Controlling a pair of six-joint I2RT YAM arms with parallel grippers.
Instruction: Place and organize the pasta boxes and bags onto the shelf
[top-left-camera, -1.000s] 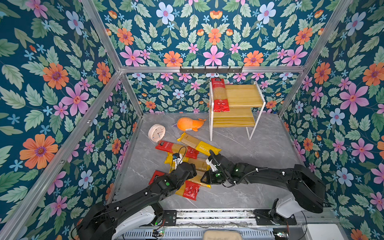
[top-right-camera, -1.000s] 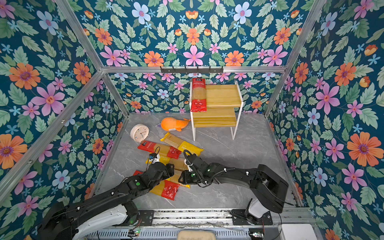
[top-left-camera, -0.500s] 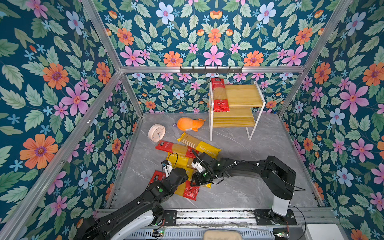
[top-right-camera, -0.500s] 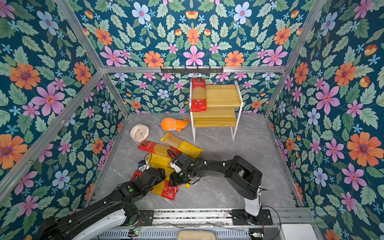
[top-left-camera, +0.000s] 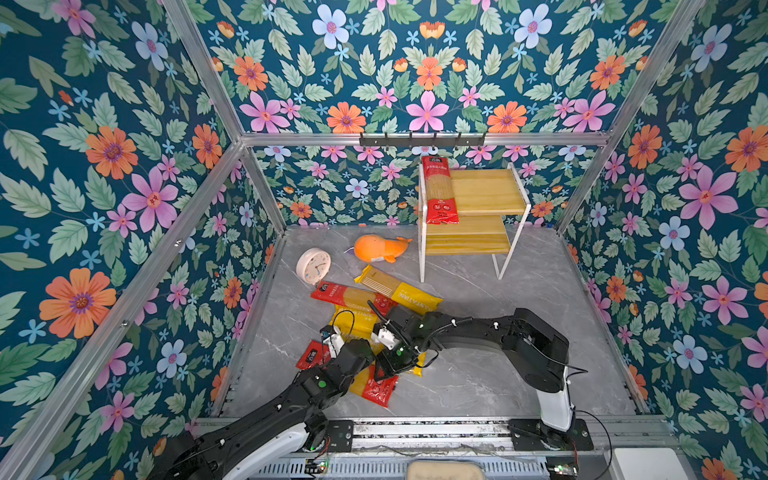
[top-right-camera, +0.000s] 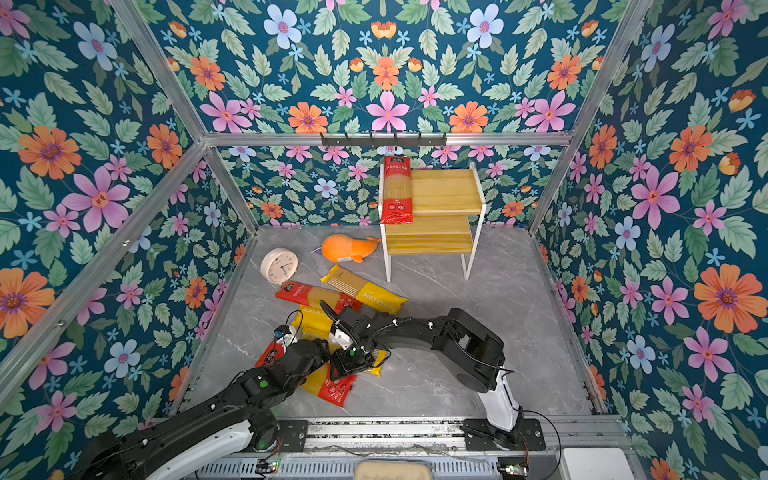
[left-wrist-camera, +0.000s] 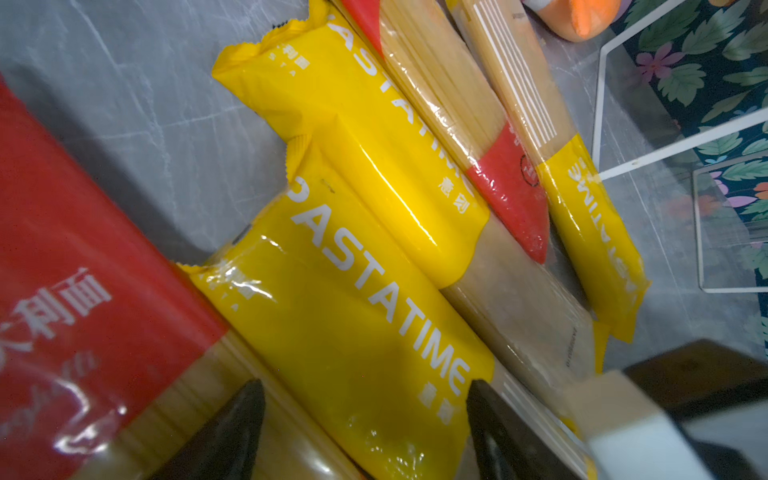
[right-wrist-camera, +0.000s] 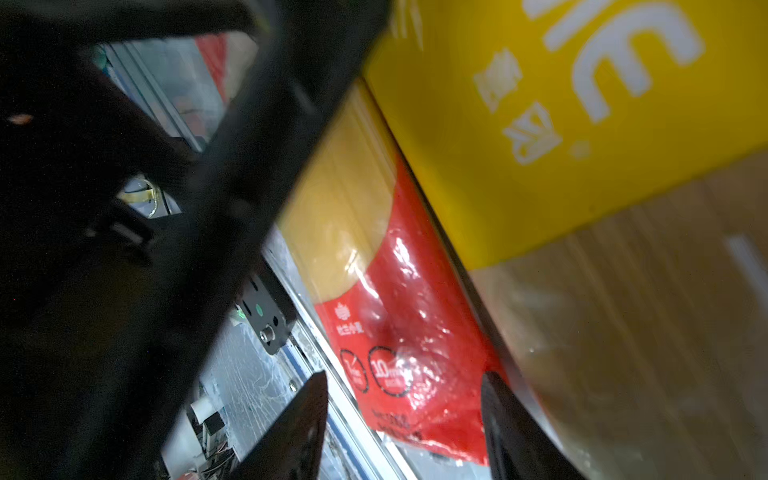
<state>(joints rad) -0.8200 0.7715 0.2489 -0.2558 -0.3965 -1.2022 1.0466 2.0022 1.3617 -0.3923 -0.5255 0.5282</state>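
Straddling the yellow PASTATIME pack (left-wrist-camera: 353, 311) in the floor heap (top-left-camera: 374, 297), my left gripper (left-wrist-camera: 365, 432) stands spread. My right gripper (right-wrist-camera: 403, 432), spread too, brackets a red-ended pack (right-wrist-camera: 399, 332). A third pack (top-left-camera: 438, 191) lies on the shelf (top-left-camera: 486, 191). Closing now, I risk dragging overlapped neighbours or knocking arms.

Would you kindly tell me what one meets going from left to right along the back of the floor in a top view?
white clock → orange plush whale → two-tier wooden shelf
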